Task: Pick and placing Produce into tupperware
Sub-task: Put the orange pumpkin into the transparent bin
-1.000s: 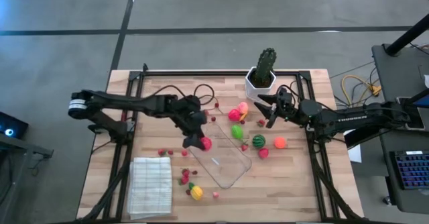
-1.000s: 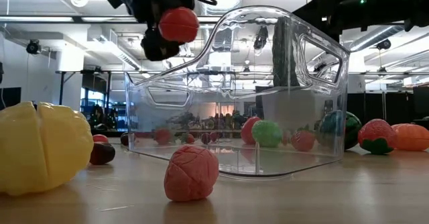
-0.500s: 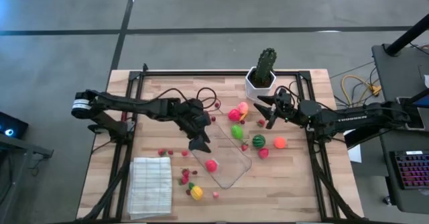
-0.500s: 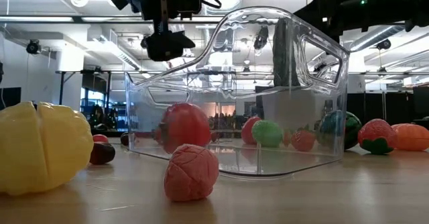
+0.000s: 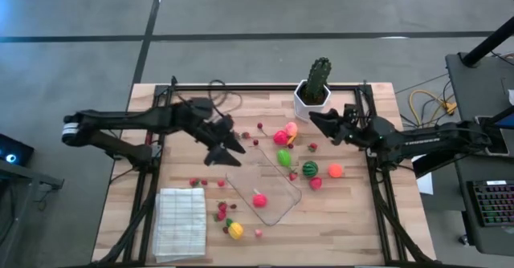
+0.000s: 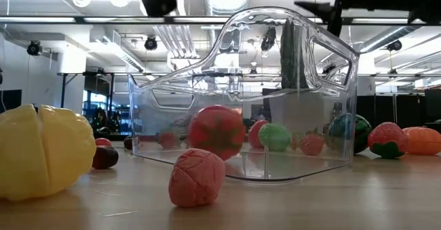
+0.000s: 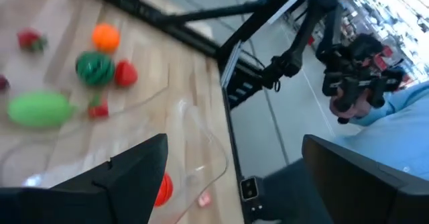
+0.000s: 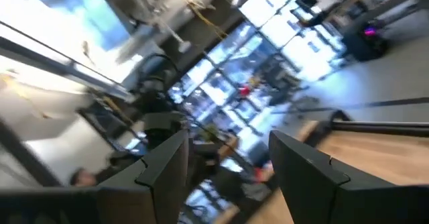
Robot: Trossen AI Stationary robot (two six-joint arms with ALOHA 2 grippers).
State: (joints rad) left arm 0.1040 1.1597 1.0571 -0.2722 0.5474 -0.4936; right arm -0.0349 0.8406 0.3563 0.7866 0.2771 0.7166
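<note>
A bumpy pink toy fruit (image 6: pixel 197 178) lies on the wooden table (image 5: pixel 353 220) at the front, just before the clear plastic tupperware box (image 6: pixel 324 106). A round red toy fruit (image 5: pixel 259 200) sits inside the box. Behind the box, the left claw (image 5: pixel 223 145) hangs wide open and empty. Farther right, near the potted green cactus (image 5: pixel 318 77), the right claw (image 5: pixel 315 118) is partly open, holding nothing.
</note>
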